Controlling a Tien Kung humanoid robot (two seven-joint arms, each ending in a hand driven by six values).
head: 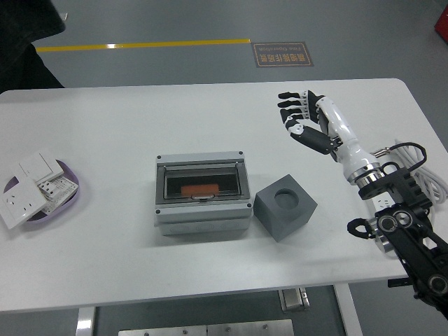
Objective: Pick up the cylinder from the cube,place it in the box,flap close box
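A grey box with a dark see-through flap lying shut over it stands at the table's middle. An orange cylinder lies inside, seen through the flap. A grey cube with an empty round hollow on top stands just right of the box. My right hand is raised above the table, up and to the right of the cube, fingers spread and holding nothing. The left arm is out of view.
A purple dish with several white switch plates sits at the table's left edge. White cables lie at the right edge by my right arm. A dark shape shows at the top left, past the table's far edge.
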